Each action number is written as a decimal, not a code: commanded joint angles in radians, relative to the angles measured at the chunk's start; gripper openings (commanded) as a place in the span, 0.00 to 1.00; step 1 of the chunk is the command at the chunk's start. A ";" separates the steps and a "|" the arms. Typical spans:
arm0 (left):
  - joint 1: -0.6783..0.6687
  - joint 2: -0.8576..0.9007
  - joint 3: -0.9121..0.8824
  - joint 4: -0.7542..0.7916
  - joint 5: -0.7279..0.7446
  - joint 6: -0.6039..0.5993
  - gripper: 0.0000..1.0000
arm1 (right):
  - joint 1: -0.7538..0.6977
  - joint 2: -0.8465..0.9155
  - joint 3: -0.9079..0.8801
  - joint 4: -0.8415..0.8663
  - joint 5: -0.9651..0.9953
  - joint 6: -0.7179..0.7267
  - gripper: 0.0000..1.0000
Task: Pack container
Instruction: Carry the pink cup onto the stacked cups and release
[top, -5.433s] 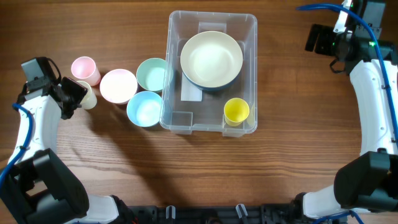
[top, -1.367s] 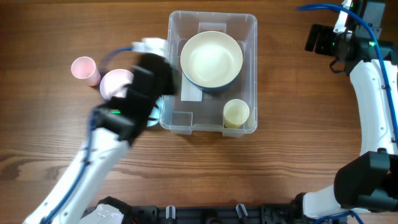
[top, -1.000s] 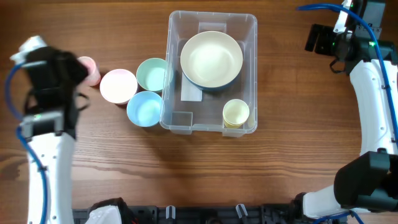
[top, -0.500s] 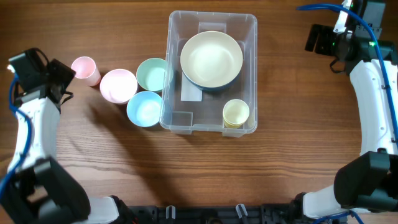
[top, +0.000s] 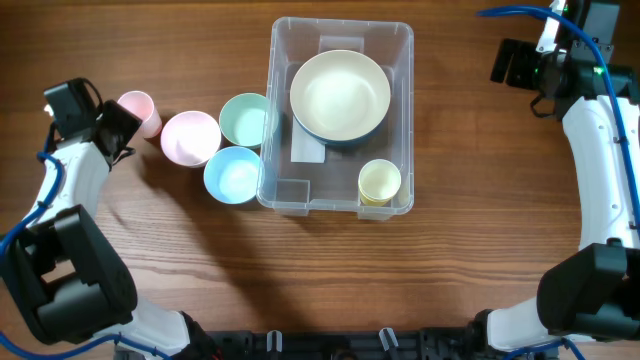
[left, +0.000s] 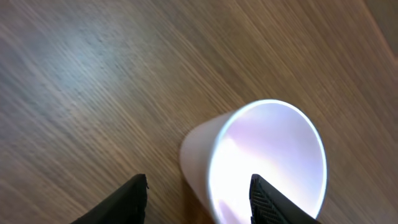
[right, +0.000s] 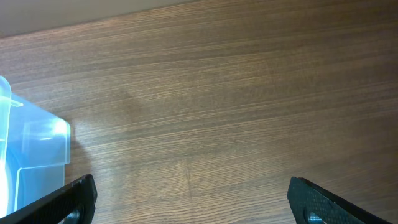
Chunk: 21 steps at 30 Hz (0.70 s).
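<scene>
1. Since half a second ago, the left gripper (left: 198, 190) has been brought rightward up to the pink cup (left: 261, 155). Its jaws are held about half apart and set either side of the cup's near wall. A gap is seen at one finger, so nothing is judged gripped yet.
2. Just beyond, a pink bowl (top: 190, 138), a green bowl (top: 245, 120) and a blue bowl (top: 233, 175) are grouped. The green and blue ones are set right against the container's left wall.
3. The container (top: 340, 24) is placed mid-table, well apart from both grippers. It is seen as a clear, colourless rectangular bin with rounded corners, moulded ridges and a white label (top: 308, 150) on its floor. A large cream bowl (top: 340, 95) is held in its far half and a cream cup (top: 380, 182) in its near right corner.
4. It is judged light, thin-walled and slightly flexible, with smooth sides likely to slip. If steadying is needed, the rim at a short end is best taken hold of.
5. Farthest off, the right gripper (right: 189, 205) is held fully open over the table (right: 217, 93), with nothing between its fingers.
</scene>
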 joint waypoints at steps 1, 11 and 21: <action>-0.030 0.034 0.014 0.007 0.019 -0.003 0.54 | 0.002 0.011 0.004 0.003 0.013 0.013 1.00; -0.039 0.068 0.014 0.045 0.011 -0.003 0.15 | 0.002 0.011 0.004 0.003 0.013 0.014 1.00; -0.038 -0.071 0.114 -0.108 0.011 -0.003 0.04 | 0.002 0.011 0.004 0.003 0.013 0.014 1.00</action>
